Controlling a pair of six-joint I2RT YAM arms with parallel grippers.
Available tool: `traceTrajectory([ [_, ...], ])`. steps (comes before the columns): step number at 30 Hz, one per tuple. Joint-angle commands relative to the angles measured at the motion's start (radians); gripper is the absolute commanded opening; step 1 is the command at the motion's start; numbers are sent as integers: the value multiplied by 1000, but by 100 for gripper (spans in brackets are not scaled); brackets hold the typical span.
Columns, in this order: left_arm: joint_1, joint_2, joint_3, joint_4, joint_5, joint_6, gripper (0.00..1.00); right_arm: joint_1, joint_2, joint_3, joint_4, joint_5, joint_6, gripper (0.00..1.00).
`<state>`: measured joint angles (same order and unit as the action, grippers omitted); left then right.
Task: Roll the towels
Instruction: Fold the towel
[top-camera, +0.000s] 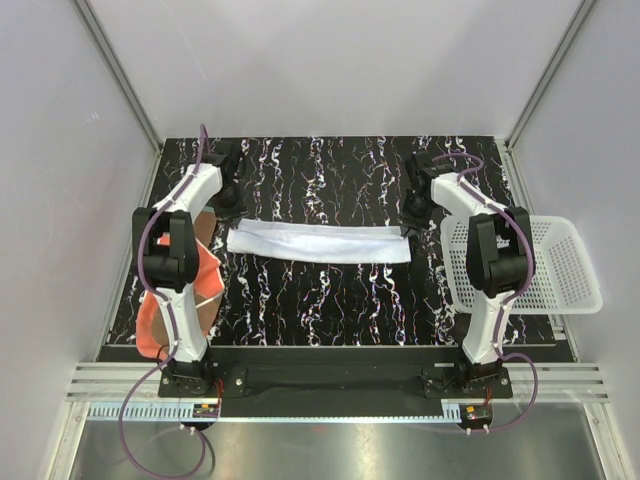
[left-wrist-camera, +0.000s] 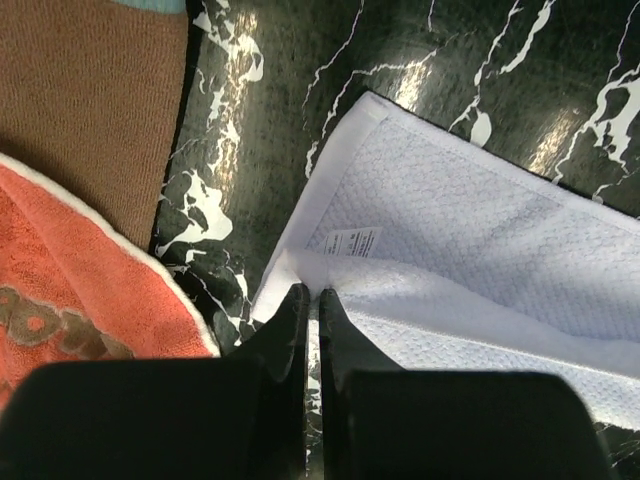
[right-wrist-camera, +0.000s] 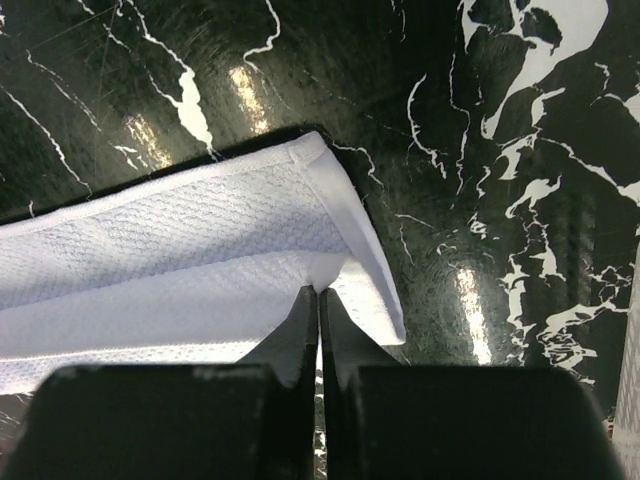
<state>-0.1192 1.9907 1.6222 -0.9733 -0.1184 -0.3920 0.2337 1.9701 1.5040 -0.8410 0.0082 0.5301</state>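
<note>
A white towel (top-camera: 318, 242) lies folded into a long strip across the middle of the black marbled table. My left gripper (top-camera: 232, 205) is shut on a pinch of its left end (left-wrist-camera: 315, 290), where a small printed label (left-wrist-camera: 345, 241) shows on the white towel (left-wrist-camera: 470, 215). At the strip's right end my right gripper (top-camera: 412, 212) is shut on a fold of the white towel (right-wrist-camera: 180, 260), its jaws meeting at the cloth (right-wrist-camera: 319, 290). An orange towel (top-camera: 160, 300) with a brownish reverse (left-wrist-camera: 85, 110) lies partly under the left arm; its orange face (left-wrist-camera: 80, 290) has greyish-brown print.
A white perforated basket (top-camera: 550, 265) sits at the right edge of the table, overhanging it. Grey walls enclose the table on the back and sides. The arm bases stand on a rail at the near edge.
</note>
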Motion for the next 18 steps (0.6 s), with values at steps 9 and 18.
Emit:
traceTrajectory([
  [9,6,85,130,-2,-3,21,23,-33,96,93,-3,-5,-45,7],
  [18,4,25,147,47,34,19,94,-50,87,229,-96,81,-45,84],
])
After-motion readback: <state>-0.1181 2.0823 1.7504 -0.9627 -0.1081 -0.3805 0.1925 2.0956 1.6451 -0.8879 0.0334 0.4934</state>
